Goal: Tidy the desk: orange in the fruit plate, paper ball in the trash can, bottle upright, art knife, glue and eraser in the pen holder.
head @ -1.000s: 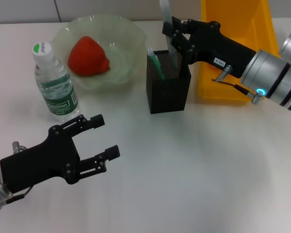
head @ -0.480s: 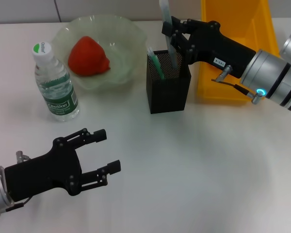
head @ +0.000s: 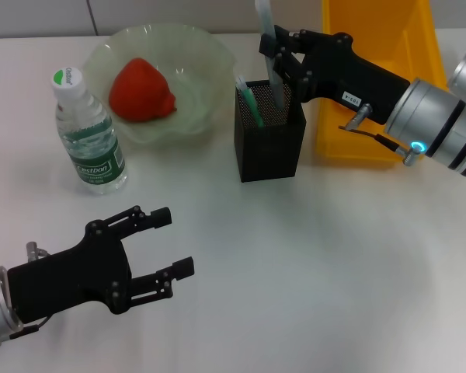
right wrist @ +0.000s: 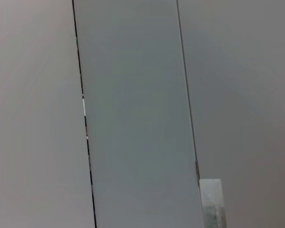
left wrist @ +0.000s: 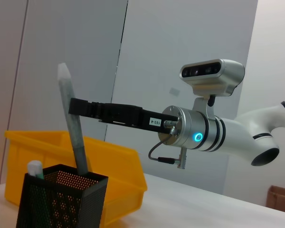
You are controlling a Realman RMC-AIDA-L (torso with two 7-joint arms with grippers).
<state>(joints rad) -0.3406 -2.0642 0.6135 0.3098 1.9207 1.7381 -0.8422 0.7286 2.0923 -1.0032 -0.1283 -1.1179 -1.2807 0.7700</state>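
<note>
- Art knife (head: 269,48): gripped near its upper part by the right hand (head: 278,58), lower end inside the black mesh pen holder (head: 269,138), blade casing tilted slightly.
- Right arm reaches in from the right, roughly level, across the yellow bin (head: 377,78).
- Left hand (head: 167,245): fingers spread, holding nothing, low over the bare desk (head: 311,264) near the front edge.
- Bottle (head: 87,136) upright; orange (head: 141,89) in the fruit plate (head: 194,54).

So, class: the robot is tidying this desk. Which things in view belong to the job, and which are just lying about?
Belonging to the job:
- art knife, held by the right gripper over the pen holder
- orange in the fruit plate
- bottle, upright
- yellow bin

Lying about:
- nothing that shows; the left gripper hovers open
</note>
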